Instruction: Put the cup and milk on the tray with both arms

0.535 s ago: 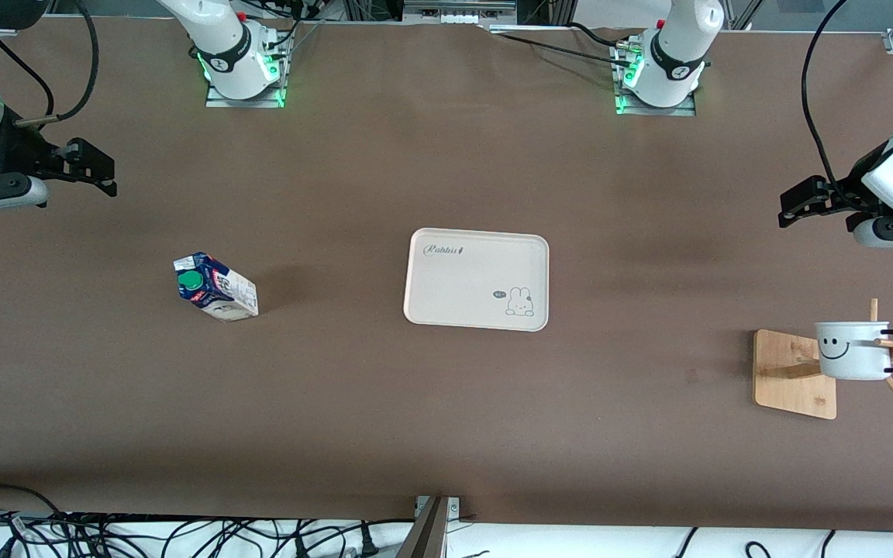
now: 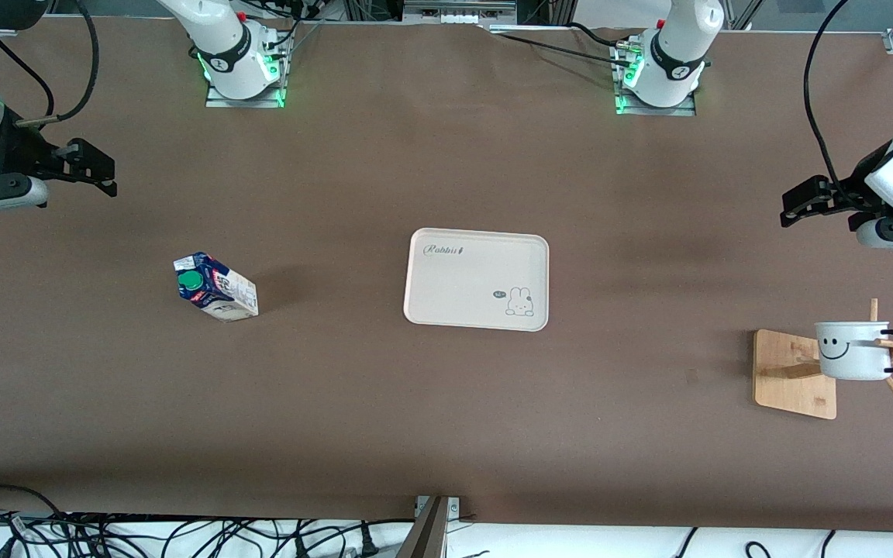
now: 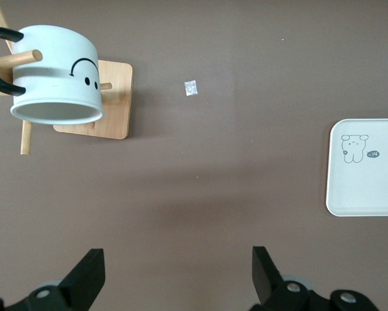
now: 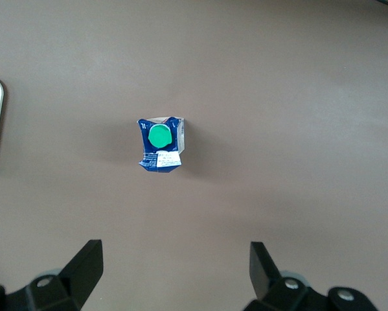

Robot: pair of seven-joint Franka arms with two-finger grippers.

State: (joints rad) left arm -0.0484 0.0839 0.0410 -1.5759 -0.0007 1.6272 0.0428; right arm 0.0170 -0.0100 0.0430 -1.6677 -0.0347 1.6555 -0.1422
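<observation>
The white smiley cup hangs by its black handle on a peg of a wooden rack at the left arm's end of the table; it also shows in the left wrist view. The milk carton with its green cap stands at the right arm's end, also in the right wrist view. The cream tray lies empty mid-table, its edge in the left wrist view. My left gripper is open and empty in the air over bare table near the rack. My right gripper is open and empty over bare table near the carton.
The wooden rack base with slanted pegs stands near the table's edge at the left arm's end. Cables lie below the table's front edge. A small pale scrap lies on the brown table beside the rack.
The left arm has not moved. The right arm, cup, milk and tray have not moved.
</observation>
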